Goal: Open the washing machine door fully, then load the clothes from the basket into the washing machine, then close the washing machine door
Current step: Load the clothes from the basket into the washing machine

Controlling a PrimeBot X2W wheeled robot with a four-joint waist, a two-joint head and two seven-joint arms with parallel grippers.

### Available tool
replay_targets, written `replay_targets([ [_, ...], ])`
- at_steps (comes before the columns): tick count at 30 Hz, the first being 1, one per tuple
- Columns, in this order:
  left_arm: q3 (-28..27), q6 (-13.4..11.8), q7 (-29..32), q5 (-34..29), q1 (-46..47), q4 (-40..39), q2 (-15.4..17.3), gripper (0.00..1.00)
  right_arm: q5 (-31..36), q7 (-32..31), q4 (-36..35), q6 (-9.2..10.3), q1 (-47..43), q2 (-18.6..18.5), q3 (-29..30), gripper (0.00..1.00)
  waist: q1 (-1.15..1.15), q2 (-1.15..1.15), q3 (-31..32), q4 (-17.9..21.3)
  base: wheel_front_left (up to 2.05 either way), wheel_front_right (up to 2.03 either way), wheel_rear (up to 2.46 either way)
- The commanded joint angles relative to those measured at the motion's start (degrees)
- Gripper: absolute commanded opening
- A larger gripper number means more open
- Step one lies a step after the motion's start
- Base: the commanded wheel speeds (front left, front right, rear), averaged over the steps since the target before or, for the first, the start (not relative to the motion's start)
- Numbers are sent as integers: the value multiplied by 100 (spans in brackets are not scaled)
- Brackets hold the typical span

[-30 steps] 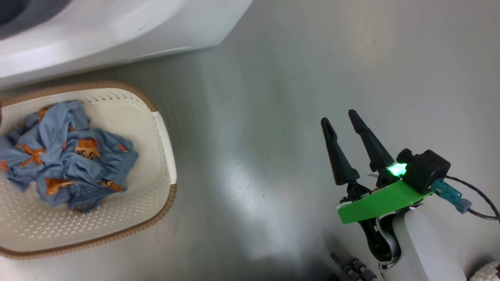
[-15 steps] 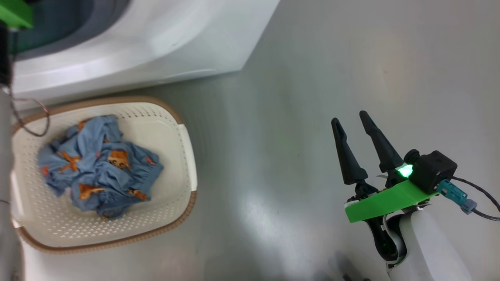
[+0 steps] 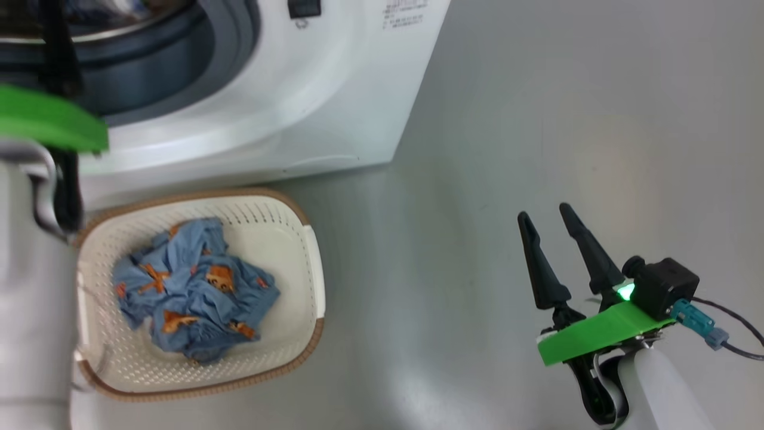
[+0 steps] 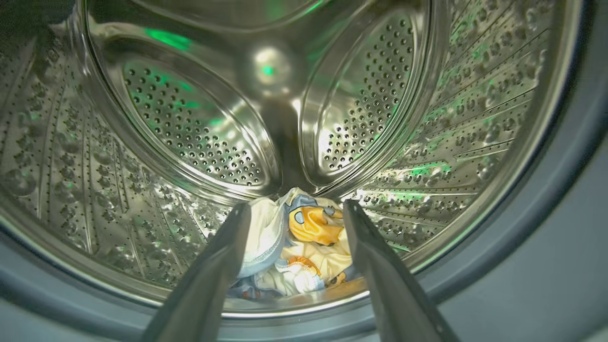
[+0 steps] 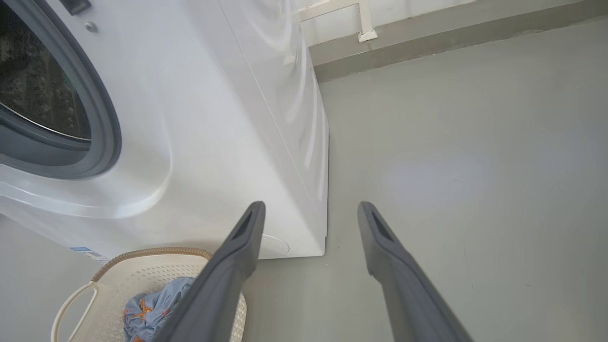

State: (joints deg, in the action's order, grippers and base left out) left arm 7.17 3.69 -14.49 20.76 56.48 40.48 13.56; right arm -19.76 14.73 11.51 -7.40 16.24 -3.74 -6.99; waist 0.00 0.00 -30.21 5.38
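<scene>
Clothes (image 3: 194, 307) lie crumpled in the basket (image 3: 313, 263), which sits on the floor (image 3: 477, 149) just in front of the washer (image 3: 286, 107). A cream and orange garment (image 4: 313, 237) lies low in the drum (image 4: 190, 128), near its front lip, ringed by the grey gasket (image 4: 546, 190). The left gripper (image 4: 297, 205) points into the drum mouth, fingers spread, holding nothing. Its pale forearm (image 3: 30, 298) lies just left of the basket. The right gripper (image 3: 544, 212) hangs over bare floor, well right of the basket, fingers spread and empty.
</scene>
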Motion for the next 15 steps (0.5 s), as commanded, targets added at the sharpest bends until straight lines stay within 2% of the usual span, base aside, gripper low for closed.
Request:
replay_targets([
  [1,-190,-84,-49,-21,-345,-349,217,100,51,27,-80,-9,-207,-3,-125,100,0,0,329,-69,0,0,0],
  [15,-603,-376,-51,-317,-2759,-2147,-119,100,18,27,43,-9,-631,-92,-120,100,0,0,1393,-53,0,0,0],
])
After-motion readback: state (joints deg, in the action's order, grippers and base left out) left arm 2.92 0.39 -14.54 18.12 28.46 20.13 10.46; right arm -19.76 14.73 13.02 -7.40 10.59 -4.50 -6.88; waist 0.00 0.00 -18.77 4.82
